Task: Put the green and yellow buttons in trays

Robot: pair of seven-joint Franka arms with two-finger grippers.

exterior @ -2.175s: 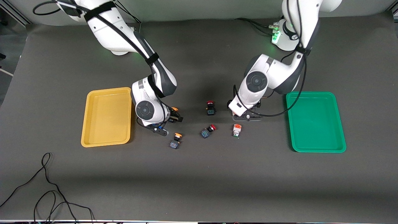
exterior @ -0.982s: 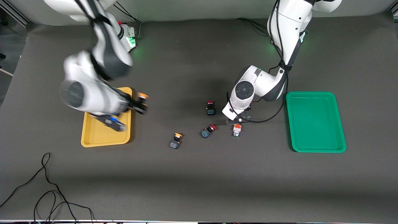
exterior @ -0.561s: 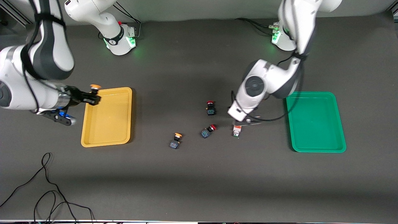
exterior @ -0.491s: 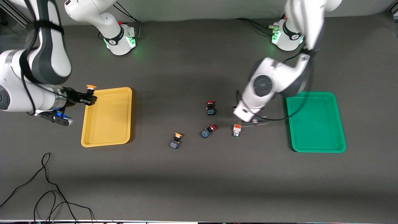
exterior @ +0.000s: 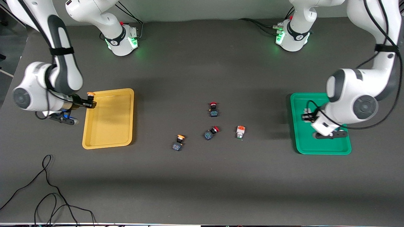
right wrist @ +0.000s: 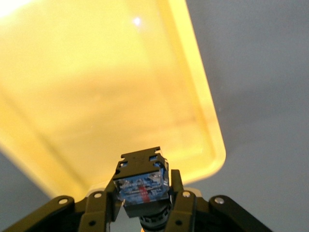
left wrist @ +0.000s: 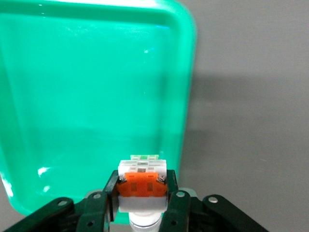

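My right gripper pinches a yellow-capped button over the yellow tray's rim; another yellow button and a white button lie mid-table — my left gripper clamps a second white button over the green tray.

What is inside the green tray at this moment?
Nothing lies in the green tray where its floor shows. The left gripper holds a white-bodied button above it, and this arm covers part of the floor in the front view.
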